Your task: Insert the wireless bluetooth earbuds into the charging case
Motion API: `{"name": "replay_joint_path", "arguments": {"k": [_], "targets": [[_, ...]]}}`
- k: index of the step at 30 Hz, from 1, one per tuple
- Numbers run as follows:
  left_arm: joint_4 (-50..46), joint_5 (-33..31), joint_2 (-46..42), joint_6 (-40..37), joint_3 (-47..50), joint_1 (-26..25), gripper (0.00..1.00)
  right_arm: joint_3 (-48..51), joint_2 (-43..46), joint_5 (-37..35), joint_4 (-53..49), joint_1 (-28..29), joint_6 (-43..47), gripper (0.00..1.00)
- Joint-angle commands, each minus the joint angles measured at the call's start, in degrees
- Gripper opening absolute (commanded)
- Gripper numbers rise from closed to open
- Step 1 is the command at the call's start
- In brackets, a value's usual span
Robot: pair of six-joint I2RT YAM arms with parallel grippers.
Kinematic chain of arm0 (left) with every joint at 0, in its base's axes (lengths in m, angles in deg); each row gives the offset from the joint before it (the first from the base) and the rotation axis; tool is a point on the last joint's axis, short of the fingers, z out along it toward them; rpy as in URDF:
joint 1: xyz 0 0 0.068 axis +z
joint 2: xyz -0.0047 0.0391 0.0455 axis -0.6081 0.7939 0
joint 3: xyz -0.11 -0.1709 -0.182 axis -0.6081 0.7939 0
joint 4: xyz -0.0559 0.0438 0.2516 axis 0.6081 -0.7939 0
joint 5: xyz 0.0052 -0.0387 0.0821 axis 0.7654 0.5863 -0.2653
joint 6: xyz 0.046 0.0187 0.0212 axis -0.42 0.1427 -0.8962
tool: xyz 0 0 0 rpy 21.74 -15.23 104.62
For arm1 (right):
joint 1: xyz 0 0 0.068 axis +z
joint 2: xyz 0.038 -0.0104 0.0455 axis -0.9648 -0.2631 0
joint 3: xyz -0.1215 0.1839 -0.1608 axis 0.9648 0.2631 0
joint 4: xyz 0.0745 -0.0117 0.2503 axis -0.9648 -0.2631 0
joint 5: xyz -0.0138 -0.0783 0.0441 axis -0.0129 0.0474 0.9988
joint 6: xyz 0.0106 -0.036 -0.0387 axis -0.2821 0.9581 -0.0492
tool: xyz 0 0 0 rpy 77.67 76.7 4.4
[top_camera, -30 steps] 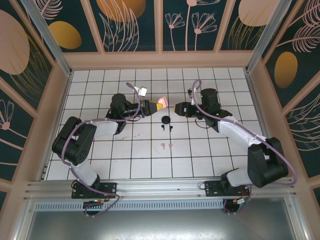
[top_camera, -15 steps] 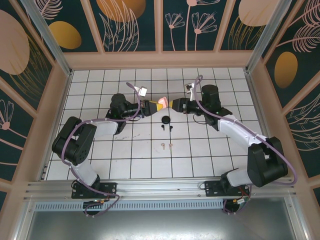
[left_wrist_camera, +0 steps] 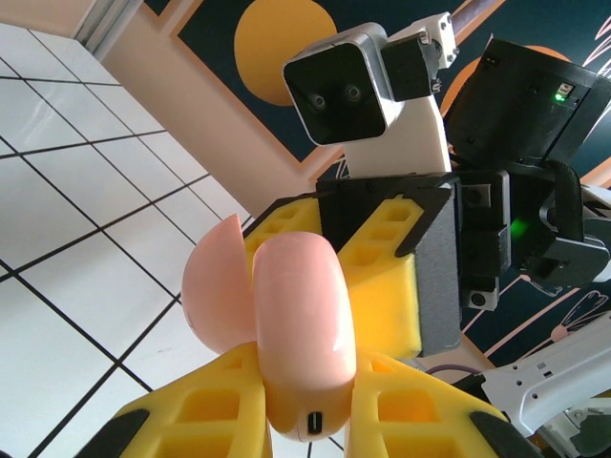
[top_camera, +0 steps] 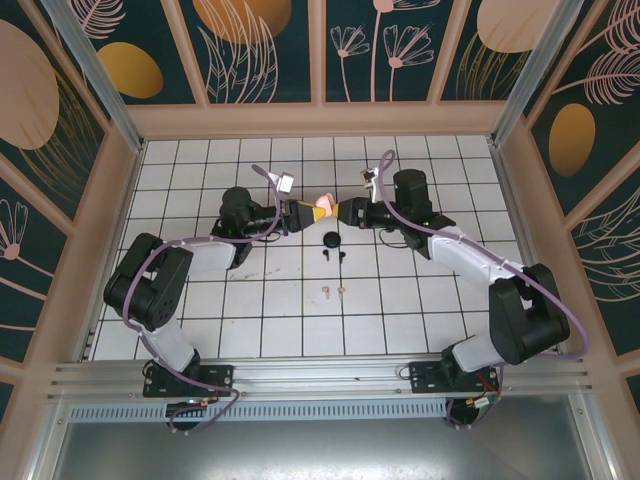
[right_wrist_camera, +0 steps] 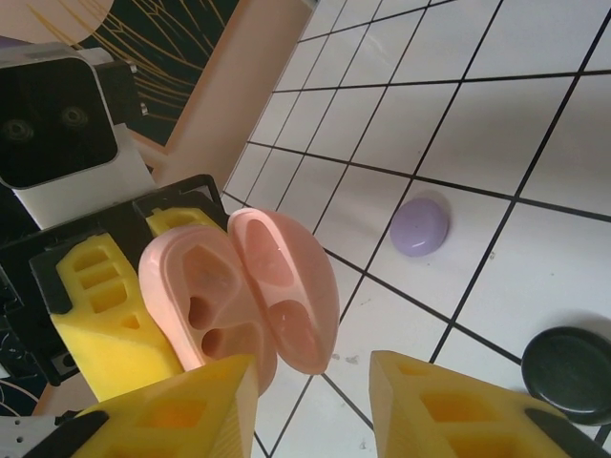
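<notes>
Left gripper point(top_camera: 302, 214) clamped on the opened pink case point(top_camera: 322, 206), held above the tiles | right gripper point(top_camera: 345, 211) has just moved in to the lid, fingers apart, gripping nothing | pink earbuds point(top_camera: 327, 292) lie on tiles nearer the bases; sockets empty, insertion not begun.

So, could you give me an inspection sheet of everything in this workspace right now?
Surface: white tiled table, black grid lines.
Job's things: pink charging case, open, held off the table; pink earbuds and black earbuds lying loose on the tiles.
Clutter: purple case and black case on the tiles.
Grippers: left fingers shut on the pink charging case; right fingers apart, close up to the open case.
Cables: lilac cable along each arm.
Surroundings: leaf-patterned walls; metal rail at the near edge.
</notes>
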Motion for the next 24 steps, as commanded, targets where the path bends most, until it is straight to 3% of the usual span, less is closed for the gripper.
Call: {"name": "replay_joint_path", "arguments": {"k": [1, 12, 24], "targets": [[2.62, 1.38, -0.60, 0.13, -0.79, -0.36, 0.00, -2.28, -0.67, -0.05, 1.89, 0.56, -0.24, 0.34], [2.91, 1.95, -0.70, 0.37, -0.63, -0.45, 0.00, -3.83, -2.05, -0.57, 2.08, 0.63, -0.75, 0.30], [3.17, 1.47, -0.65, 0.74, -0.80, -0.62, 0.00, -3.53, -1.91, 0.07, 1.98, 0.72, -0.50, 0.05]]}}
